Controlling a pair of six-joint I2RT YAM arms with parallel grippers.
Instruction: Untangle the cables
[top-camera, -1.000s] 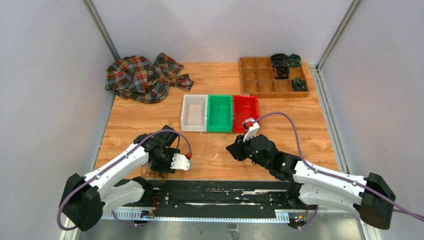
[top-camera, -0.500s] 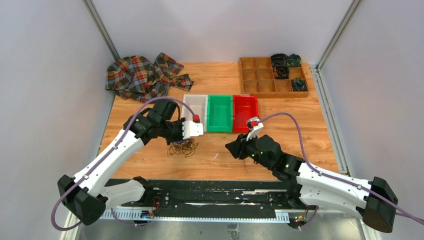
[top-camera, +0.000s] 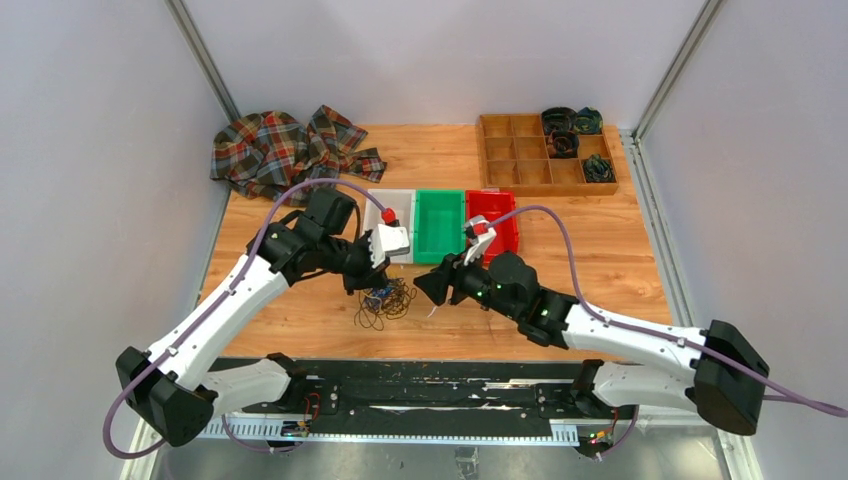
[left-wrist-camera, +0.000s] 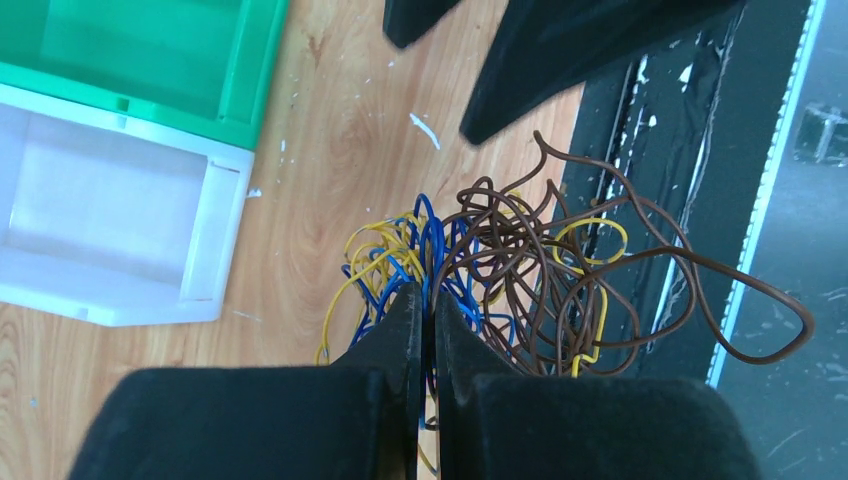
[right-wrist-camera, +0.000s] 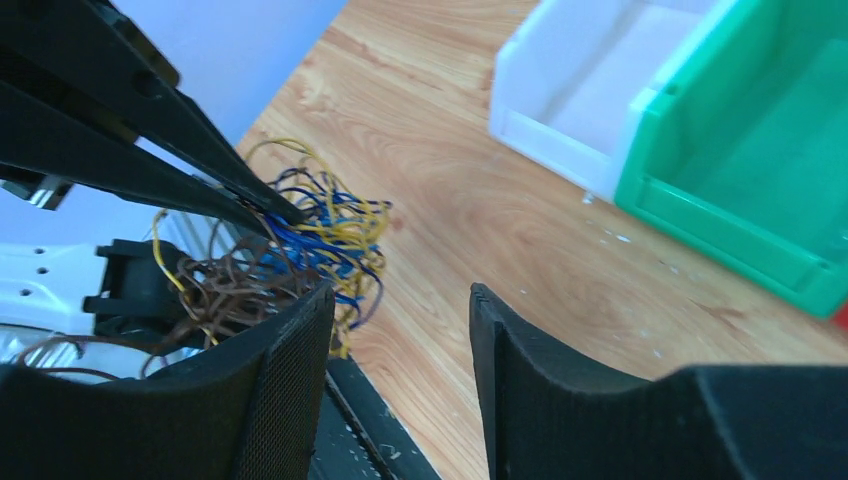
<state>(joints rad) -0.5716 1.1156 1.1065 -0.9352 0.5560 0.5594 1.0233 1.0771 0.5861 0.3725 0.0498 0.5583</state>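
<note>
The left gripper (left-wrist-camera: 425, 295) is squeezing its two fingers almost together, with only a thin slit showing between them. In that slit it is pinching blue and yellow strands of the cables (left-wrist-camera: 500, 270). The tangle is spilling out just past the fingertips. Its brown loops are spreading to one side of the jaws, over the dark strip at the edge of the table (left-wrist-camera: 330, 150).

The right gripper (right-wrist-camera: 400, 295) is standing with its jaws wide apart, and the gap between them is showing wood, part of the dark strip and a few cable strands. The cables (right-wrist-camera: 300, 240) are lying just off its left finger. Brown strands are running along that finger's outer edge, though whether they are touching it cannot be told. In the left wrist view the right gripper's two dark fingers (left-wrist-camera: 560, 50) are pointing in from beyond the tangle, near it but apart.

From above, the left gripper (top-camera: 377, 290) and right gripper (top-camera: 422, 287) are facing each other with the one tangle (top-camera: 385, 300) between them, at the left jaws.

Counted, there is one tangle in three colours: blue, yellow and brown. Three bins are sitting side by side beyond both jaws: a white bin (top-camera: 378, 225), a green bin (top-camera: 440, 258) and a red bin (top-camera: 508, 240). Farther off are lying one wooden tray (top-camera: 520, 150) with four dark coils and one plaid cloth (top-camera: 285, 150).
</note>
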